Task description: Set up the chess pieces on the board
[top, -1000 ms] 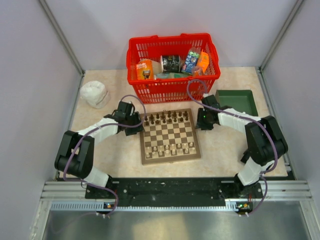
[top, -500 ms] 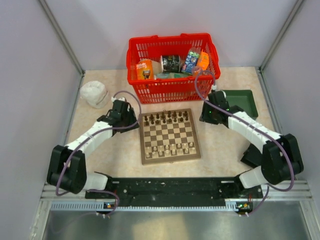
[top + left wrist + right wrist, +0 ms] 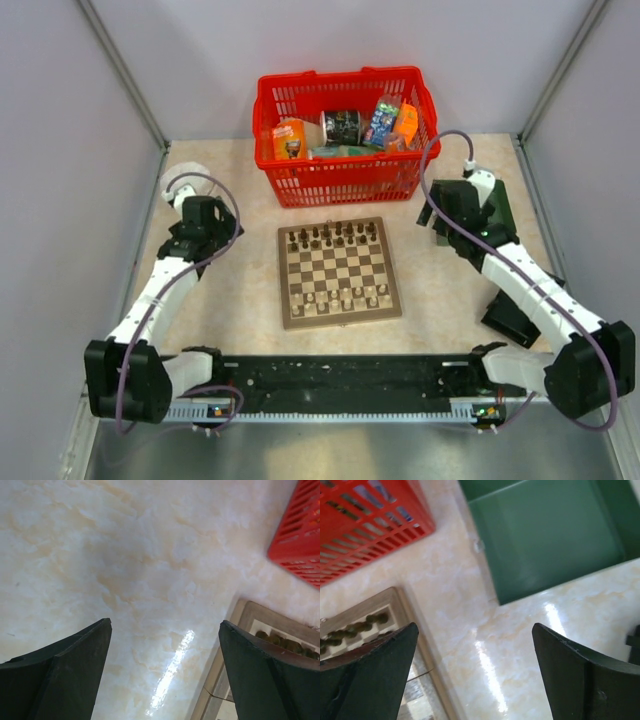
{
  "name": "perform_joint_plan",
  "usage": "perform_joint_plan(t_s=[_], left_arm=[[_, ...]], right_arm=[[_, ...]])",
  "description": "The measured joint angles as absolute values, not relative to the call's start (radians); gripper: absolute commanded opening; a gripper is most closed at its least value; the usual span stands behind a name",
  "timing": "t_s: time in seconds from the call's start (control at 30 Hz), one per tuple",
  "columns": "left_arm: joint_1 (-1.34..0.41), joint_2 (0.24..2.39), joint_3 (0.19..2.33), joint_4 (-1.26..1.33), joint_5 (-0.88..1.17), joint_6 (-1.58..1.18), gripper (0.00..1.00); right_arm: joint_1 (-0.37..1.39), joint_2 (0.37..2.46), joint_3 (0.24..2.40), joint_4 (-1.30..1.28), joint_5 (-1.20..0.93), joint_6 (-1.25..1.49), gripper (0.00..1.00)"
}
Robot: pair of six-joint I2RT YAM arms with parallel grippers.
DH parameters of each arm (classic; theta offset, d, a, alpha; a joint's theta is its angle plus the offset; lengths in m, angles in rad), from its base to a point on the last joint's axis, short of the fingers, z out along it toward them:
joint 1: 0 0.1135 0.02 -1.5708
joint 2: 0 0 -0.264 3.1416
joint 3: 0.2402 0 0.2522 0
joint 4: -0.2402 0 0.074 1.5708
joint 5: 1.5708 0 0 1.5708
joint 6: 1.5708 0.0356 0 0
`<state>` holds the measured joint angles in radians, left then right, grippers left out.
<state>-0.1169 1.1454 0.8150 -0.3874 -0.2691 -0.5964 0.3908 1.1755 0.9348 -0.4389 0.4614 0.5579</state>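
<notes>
The top view alone shows the whole board [image 3: 340, 272], square on the middle of the table [image 3: 240, 300]; dark pieces [image 3: 335, 236] stand along its 12 o'clock edge and pale pieces [image 3: 345, 297] along its 6 o'clock edge, though they are too small to tell whether each sits on its proper square; the red basket [image 3: 345, 178] stands just beyond the board at 12 o'clock. The wrist views show only a corner of the board, yet they alone show the jaws. The left gripper [image 3: 165, 625] is spread wide with nothing between its fingers, only bare tabletop below; the board's corner shows at 4 o'clock in that view, with a few dark pieces on it. The right gripper [image 3: 475, 627] is spread just as wide and holds nothing; the green tray [image 3: 545, 535] lies at 1 o'clock in its view and the board's corner at 8 o'clock. From above, the board lies at 4 o'clock of the left gripper and 8 o'clock of the right, well apart from both.
</notes>
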Motion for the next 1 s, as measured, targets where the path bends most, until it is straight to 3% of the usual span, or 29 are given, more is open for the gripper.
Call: perform_joint_plan(t_s=[0.33, 0.7, 1.0], left_arm=[[-0.044, 1.118, 0.766, -0.356, -0.252, -0.614, 0.99], [-0.044, 1.090, 0.759, -0.333, -0.272, -0.629, 0.99], [-0.044, 1.076, 0.719, -0.265, -0.342, -0.620, 0.99]], right_arm=[[0.149, 1.187, 0.935, -0.442, 0.458, 0.538, 0.99], [0.151, 1.175, 0.796, -0.297, 0.351, 0.489, 0.99], [0.247, 1.012, 0.598, -0.019, 0.417, 0.260, 0.99]])
